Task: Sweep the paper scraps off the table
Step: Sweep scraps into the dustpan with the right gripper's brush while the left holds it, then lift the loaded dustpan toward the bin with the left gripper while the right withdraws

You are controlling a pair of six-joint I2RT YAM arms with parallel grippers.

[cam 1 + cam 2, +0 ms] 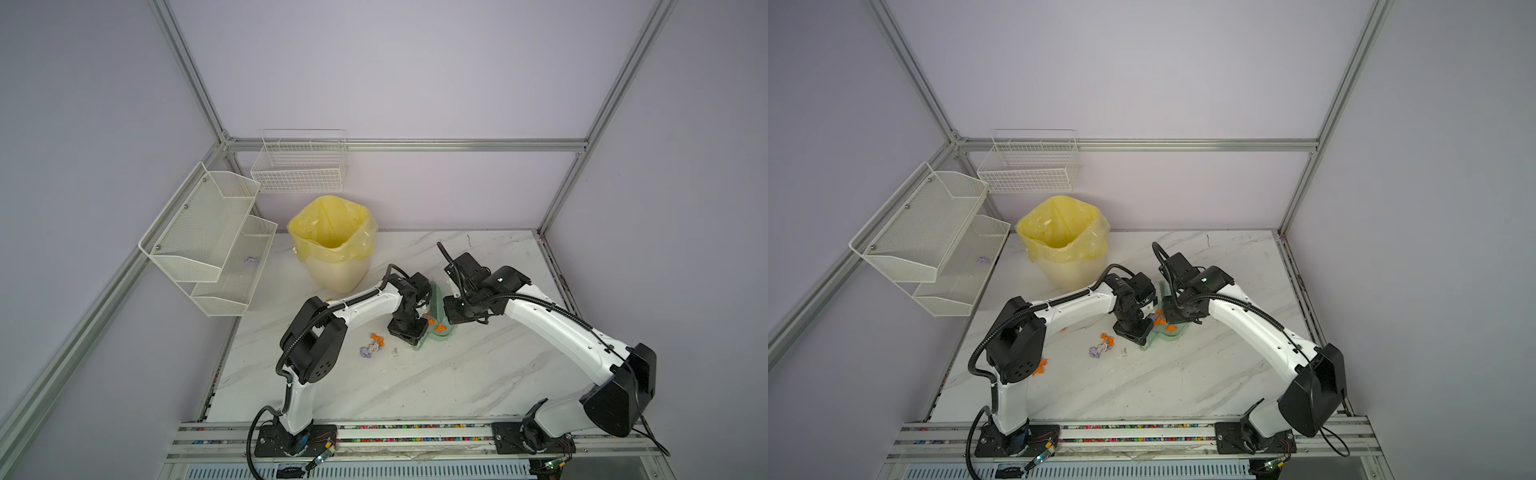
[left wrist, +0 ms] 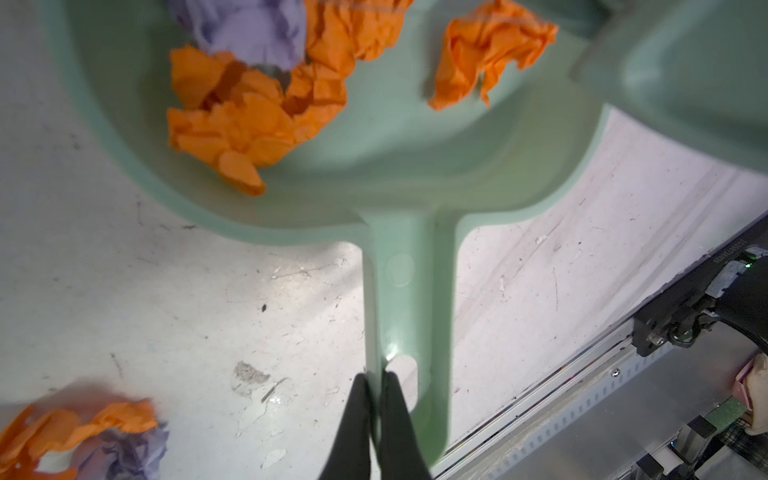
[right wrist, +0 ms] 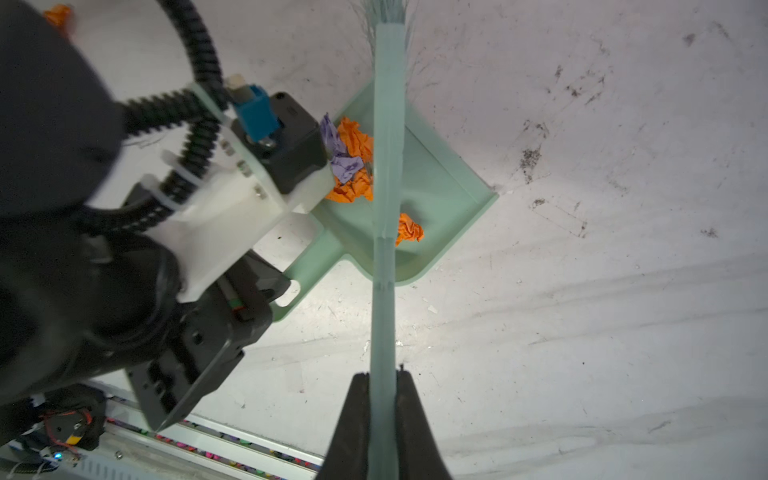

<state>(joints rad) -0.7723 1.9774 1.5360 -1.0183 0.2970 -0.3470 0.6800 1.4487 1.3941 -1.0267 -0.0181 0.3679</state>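
**Scraps in the pan, more loose beside its handle**

White marble table (image 1: 415, 386) fills the booth from where I stand, veined grey and well scuffed. Near its middle rests a mint-green dustpan (image 2: 395, 174). The left gripper (image 2: 376, 376) has its black fingers pinched tight on one edge of the pan's handle, right by the hanging hole. The right gripper (image 3: 382, 374) is clamped just as narrow on the handle of a matching brush (image 3: 384, 257). The brush runs straight out over the pan, and its bristles stick out past the pan's mouth.

Inside the pan lie paper scraps (image 2: 249, 120). There is a bunch of orange wads with a lavender one pressed against them, and a single orange wad lies apart, nearer the brush. Off to the side of the pan's handle, on bare marble, a loose clump (image 1: 374, 343) of orange, lavender and whitish wads is not yet collected. Behind the pan, well apart from it, stands a bin (image 1: 332, 266) lined with a yellow bag.
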